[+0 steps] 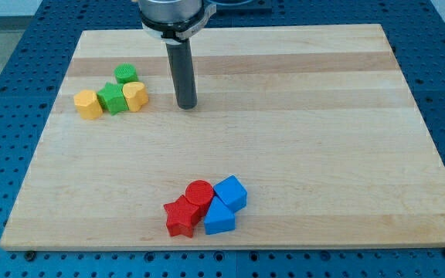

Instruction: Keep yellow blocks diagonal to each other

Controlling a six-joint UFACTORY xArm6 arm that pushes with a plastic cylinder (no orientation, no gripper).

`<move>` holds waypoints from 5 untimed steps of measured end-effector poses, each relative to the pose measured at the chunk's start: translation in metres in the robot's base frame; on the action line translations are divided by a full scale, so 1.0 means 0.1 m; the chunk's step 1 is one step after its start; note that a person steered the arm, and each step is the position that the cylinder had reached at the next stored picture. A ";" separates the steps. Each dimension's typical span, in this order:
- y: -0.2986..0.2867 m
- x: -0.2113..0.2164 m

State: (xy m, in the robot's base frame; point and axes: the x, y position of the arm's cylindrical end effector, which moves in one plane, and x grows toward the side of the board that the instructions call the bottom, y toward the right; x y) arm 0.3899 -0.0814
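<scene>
Since my tip [186, 105] has no claw to open or close, it sits right of the yellow heart-shaped block [134, 96], which lies level with the yellow hexagonal block [88, 103], a green star-shaped block [113, 99] between them, on the wooden surface [300, 116].

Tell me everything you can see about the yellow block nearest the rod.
The yellow block is small, matte and solid-coloured, with a notched, heart-like top; its exact shape is hard to tell. It lies flat on the wooden board in the upper left of the view, at the right end of a cluster. Its left side touches the green star-like block, and the green round block sits just above it. My tip stands to its right, apart from it.
</scene>
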 end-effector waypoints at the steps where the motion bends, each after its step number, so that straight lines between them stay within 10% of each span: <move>1: -0.39 -0.14; 5: -0.83 -0.51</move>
State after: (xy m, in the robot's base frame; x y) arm 0.3385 -0.1648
